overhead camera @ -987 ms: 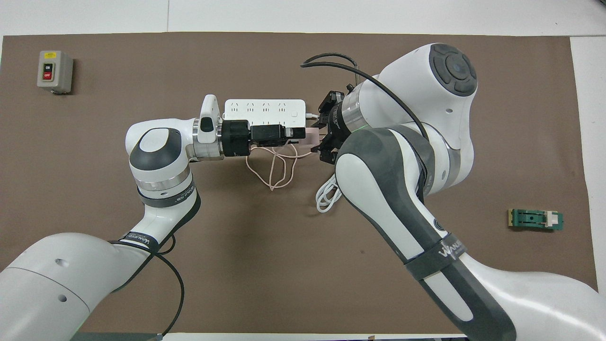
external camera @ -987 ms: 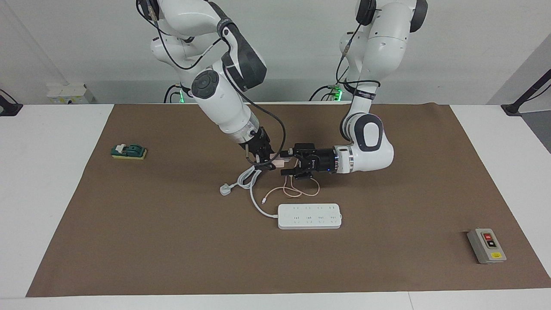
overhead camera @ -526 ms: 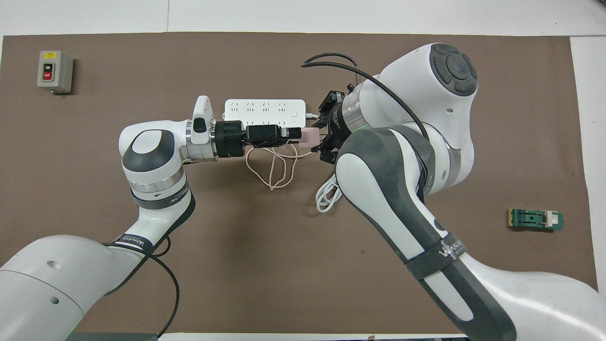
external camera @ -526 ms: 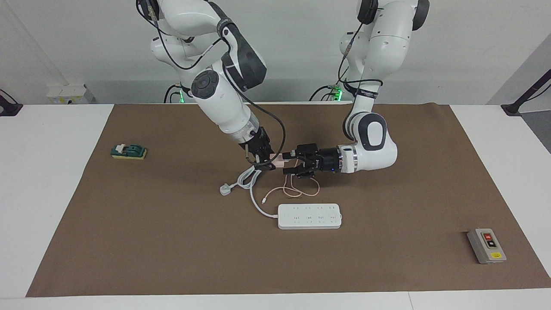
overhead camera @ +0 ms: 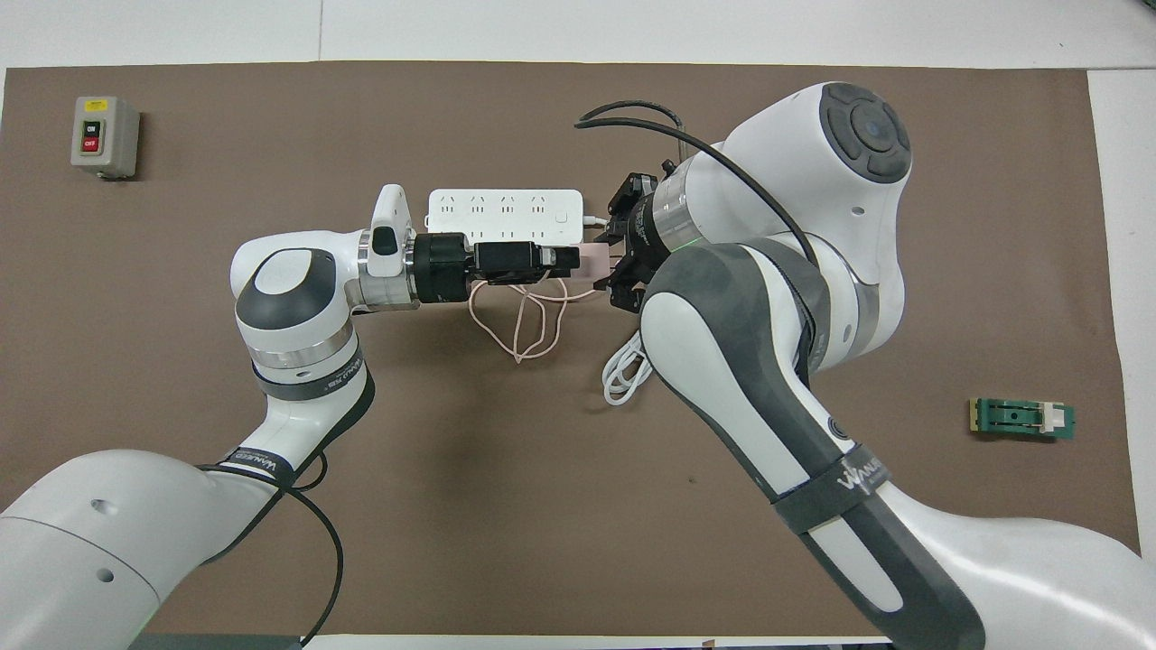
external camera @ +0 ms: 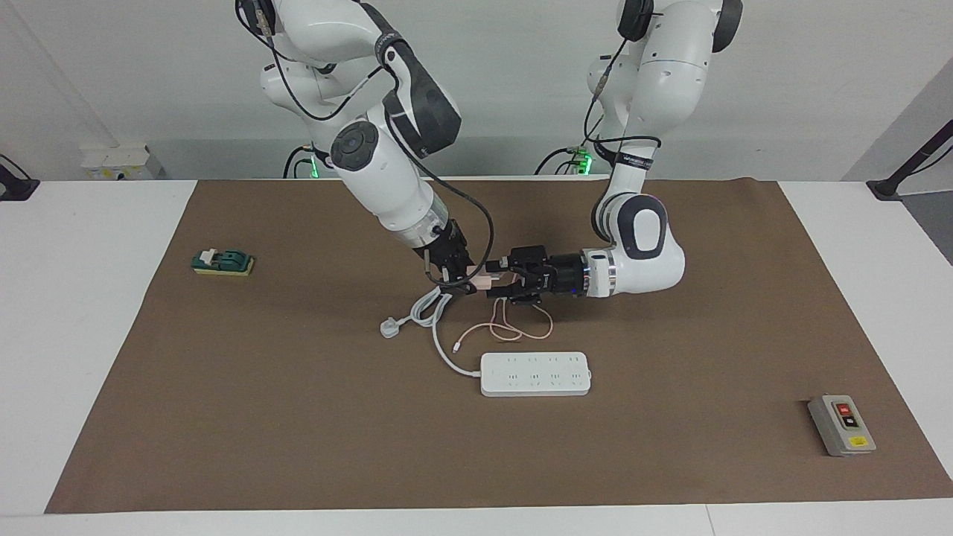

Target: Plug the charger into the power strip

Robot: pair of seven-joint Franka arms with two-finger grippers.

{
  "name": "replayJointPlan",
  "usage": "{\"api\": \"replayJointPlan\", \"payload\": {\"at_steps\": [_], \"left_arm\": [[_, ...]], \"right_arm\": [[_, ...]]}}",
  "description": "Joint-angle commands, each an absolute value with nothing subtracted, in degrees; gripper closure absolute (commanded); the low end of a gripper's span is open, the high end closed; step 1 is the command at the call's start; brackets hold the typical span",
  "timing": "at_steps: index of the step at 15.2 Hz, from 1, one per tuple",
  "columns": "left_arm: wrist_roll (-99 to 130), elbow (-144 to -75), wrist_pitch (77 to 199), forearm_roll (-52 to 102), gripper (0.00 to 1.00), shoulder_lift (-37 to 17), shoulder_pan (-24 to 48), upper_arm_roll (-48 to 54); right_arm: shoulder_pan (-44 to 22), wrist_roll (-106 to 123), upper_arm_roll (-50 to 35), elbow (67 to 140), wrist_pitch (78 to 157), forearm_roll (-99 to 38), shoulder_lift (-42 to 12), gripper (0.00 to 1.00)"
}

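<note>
My right pincer (external camera: pixel 476 284) holds the charger (external camera: pixel 485 281) up in the air, its fingertips pinched on the small pink cube, over the bare mat between the white cord coil (external camera: pixel 426 307) and the pink cable (external camera: pixel 508 327) that hangs from the cube and loops on the mat. A second ago my left pincer (external camera: pixel 500 278) stood spread, its tips already around the cube's free end. It has since stayed nearly in place and narrowed around the cube's free end. In the overhead view its dark tips (overhead camera: pixel 567 258) now cover that end of the charger (overhead camera: pixel 593 262). I cannot tell whether both fingers press on it yet, so I treat the cube as carried by my right pincer only.

I read this as a handover in mid-air: the left side is taking the charger so that the prongs can be turned down toward the sockets. Nothing is plugged in yet. The power strip (external camera: pixel 535 374) lies flat on the mat, farther from me than the held cube, all its outlets free and its thick cord running off toward the three-pin plug (external camera: pixel 389 327).

Next, I think, the left grip must settle firmly before the right one lets go; otherwise the cube could tip or drop onto the cable loop. The grey switch box (external camera: pixel 841 424) and the green block (external camera: pixel 222 262) sit well apart on the worktop (external camera: pixel 89 327), out of the way.
</note>
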State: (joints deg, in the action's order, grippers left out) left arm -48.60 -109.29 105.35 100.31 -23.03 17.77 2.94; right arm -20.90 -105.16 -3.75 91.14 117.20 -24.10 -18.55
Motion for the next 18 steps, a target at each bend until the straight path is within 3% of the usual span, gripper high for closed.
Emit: {"api": "replayJointPlan", "payload": {"at_steps": [1,7,10,12,14,15,18], "left_arm": [[-48.4,-111.4,105.4,101.5,0.28,-21.2,18.3,2.5],[-48.5,-111.2,105.7,101.5,0.28,-21.3,19.0,2.6],[-48.3,-111.2,105.6,101.5,0.38,-21.3,18.9,2.6],[-48.0,-111.2,105.0,101.5,0.56,-21.2,18.5,2.5],[-46.9,-111.3,105.2,101.5,0.91,-21.2,18.5,2.5],[-46.6,-111.2,105.3,101.5,1.0,-21.2,18.4,2.5],[-46.6,-111.0,105.4,101.5,1.0,-21.3,18.3,2.5]], "right_arm": [[-20.7,-105.7,-3.9,91.1,117.8,-24.6,-18.5,1.0],[-20.7,-105.7,-3.9,91.1,117.7,-24.6,-18.5,1.0],[-20.7,-105.7,-3.9,91.0,117.7,-24.6,-18.6,1.0],[-20.7,-105.7,-3.9,90.9,117.6,-24.6,-18.5,1.0],[-20.7,-105.7,-3.9,90.9,117.6,-24.6,-18.5,1.0],[-20.7,-105.7,-3.9,90.9,117.5,-24.6,-18.6,1.0],[-20.7,-105.7,-3.9,90.9,117.5,-24.6,-18.6,1.0]]}}
